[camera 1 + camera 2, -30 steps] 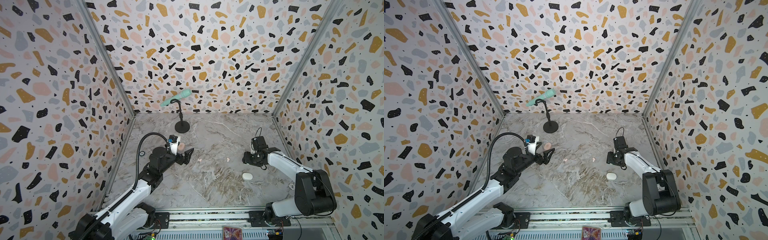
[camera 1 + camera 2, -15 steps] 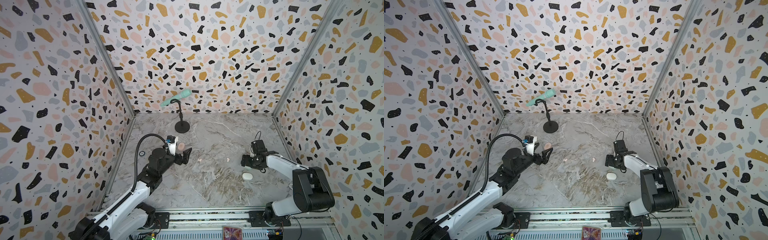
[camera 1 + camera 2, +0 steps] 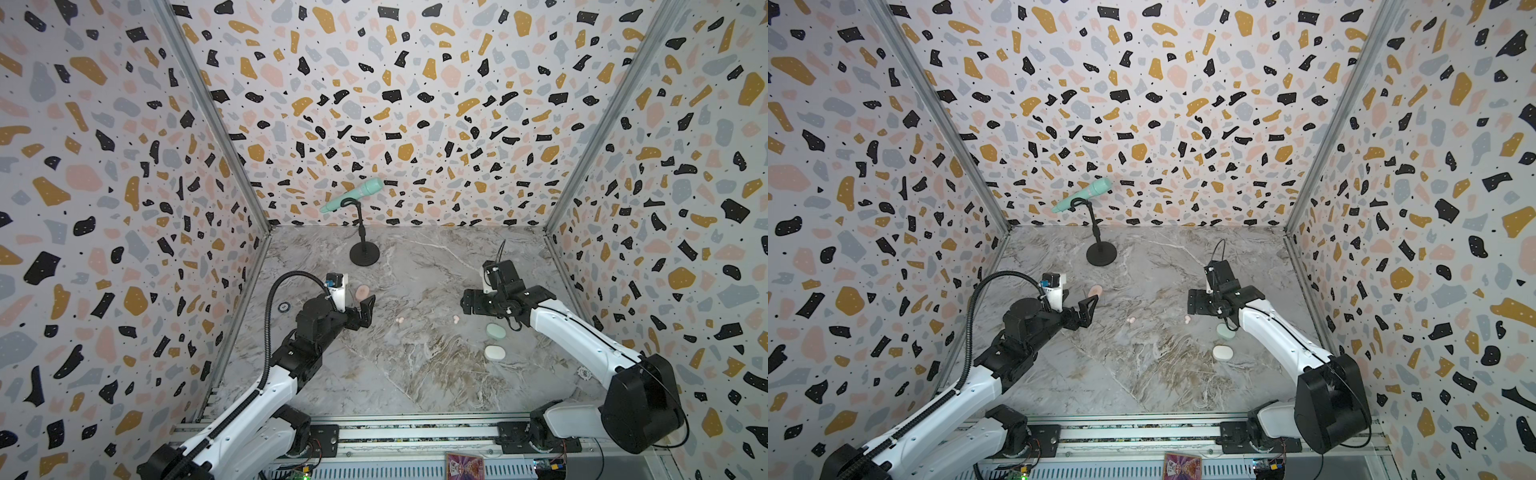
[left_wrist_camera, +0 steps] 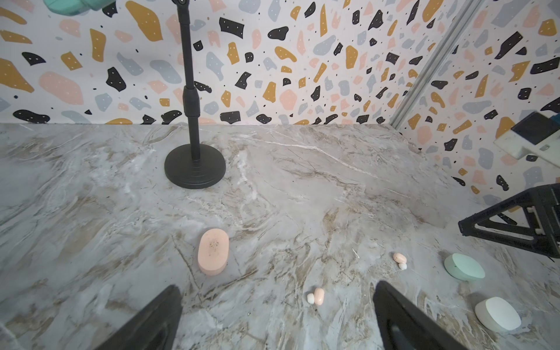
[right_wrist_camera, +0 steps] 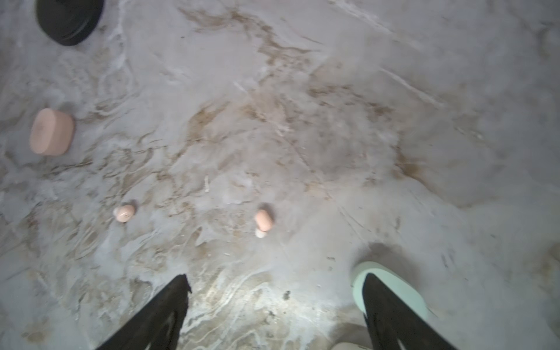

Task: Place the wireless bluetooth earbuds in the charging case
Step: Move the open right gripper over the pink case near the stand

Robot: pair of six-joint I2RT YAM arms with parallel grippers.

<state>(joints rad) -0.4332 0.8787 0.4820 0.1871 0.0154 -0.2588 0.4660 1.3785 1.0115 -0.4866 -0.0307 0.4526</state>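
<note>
Earbuds, two tiny rounded pale pink plastic buds with whitish tips, lie loose on the grey-brown veined marble tabletop (image 3: 415, 374), well apart from each other. One earbud (image 3: 400, 320) sits near the middle of the table, and the other earbud (image 3: 456, 319) lies to its right, just in front of the right gripper (image 5: 274, 277). Neither of the earbuds is in a case. A pale pink pebble-shaped charging case (image 4: 213, 255) lies closed and flat toward the left, well apart from both buds; in both top views it shows just behind the tip of the left gripper (image 4: 277, 288). On the right a pale mint pebble-shaped case (image 3: 495, 331) and an off-white pebble-shaped case (image 3: 494, 353) lie near each other, both closed, the mint one nearer the back wall. The left gripper hangs above the marble with its black jaws spread wide and nothing between them. The right gripper is also spread wide and grips nothing. In the right wrist view one of its black fingers (image 5: 391, 318) crosses in front of the mint case, and whether it touches the case I cannot tell. At the back a mint green microphone (image 3: 353, 194) rests tilted in a black stand (image 3: 364, 253) with a round base, before the terrazzo-patterned walls (image 3: 124, 166).
</note>
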